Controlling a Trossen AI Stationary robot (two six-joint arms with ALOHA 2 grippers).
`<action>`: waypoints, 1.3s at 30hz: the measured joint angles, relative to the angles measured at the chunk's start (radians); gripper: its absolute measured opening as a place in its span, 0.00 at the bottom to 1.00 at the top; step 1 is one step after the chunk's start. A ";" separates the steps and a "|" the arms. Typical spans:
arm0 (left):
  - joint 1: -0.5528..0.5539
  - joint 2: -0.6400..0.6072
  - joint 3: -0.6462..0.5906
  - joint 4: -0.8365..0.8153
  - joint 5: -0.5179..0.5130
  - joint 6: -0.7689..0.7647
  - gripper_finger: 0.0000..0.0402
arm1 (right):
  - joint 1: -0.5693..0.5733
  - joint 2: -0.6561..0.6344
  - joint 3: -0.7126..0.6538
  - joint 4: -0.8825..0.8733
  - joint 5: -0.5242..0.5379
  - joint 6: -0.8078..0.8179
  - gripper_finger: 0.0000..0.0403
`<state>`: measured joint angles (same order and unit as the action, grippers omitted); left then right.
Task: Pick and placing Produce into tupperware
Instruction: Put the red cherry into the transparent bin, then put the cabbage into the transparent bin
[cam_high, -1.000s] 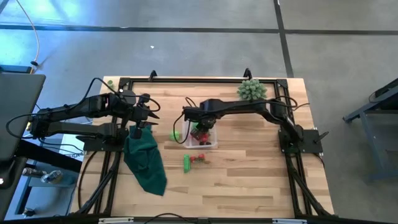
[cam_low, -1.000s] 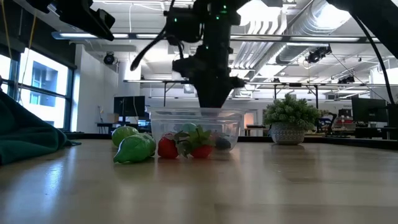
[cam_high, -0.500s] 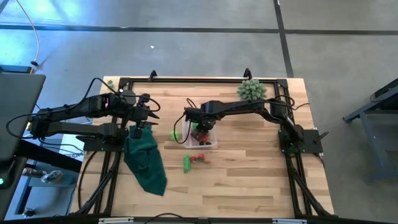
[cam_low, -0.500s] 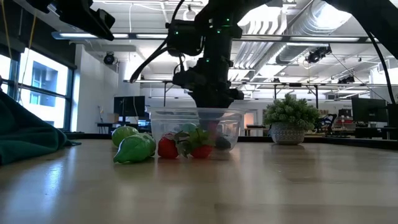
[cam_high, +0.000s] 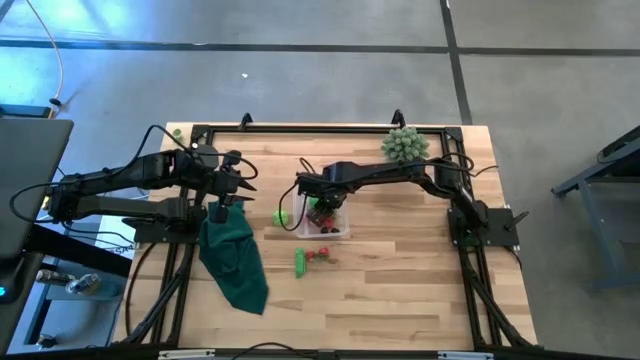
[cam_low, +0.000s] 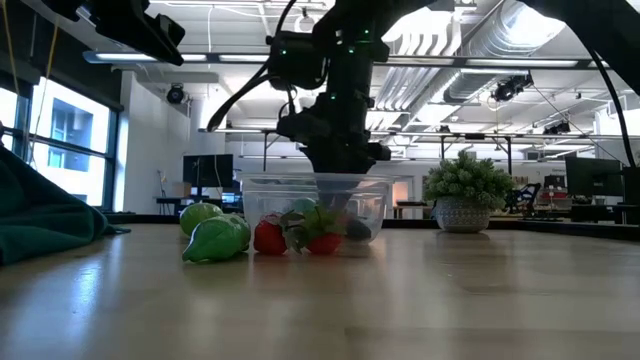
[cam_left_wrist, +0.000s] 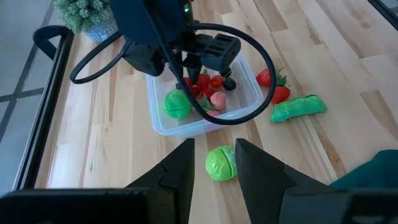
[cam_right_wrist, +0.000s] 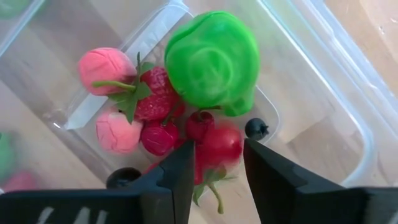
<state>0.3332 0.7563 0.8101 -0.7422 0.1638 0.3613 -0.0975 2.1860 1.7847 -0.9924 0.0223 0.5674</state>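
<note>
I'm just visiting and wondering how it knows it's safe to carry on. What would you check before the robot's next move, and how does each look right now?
1. Tupperware upright on the table: ok.
2. Right gripper over the tupperware: ok.
3. Right gripper let go of the red piece between its fingers: cannot tell.
4. Produce left outside: not ok. A green ball, a green pod and two strawberries lie beside the tupperware.
5. Left gripper clear of the tupperware: ok, it hangs near the cloth.
</note>
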 joint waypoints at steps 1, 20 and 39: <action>0.000 0.000 0.000 0.000 0.000 0.000 0.26 | 0.000 0.000 0.000 0.000 0.000 0.000 0.33; 0.000 0.000 0.000 0.000 0.000 0.000 0.26 | 0.032 -0.156 0.000 0.019 -0.019 -0.059 0.34; 0.000 0.000 0.000 0.000 0.000 0.000 0.26 | 0.458 -0.615 0.000 -0.138 0.552 -0.081 0.31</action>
<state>0.3332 0.7563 0.8101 -0.7422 0.1638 0.3611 0.3602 1.5714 1.7847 -1.1300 0.5741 0.4864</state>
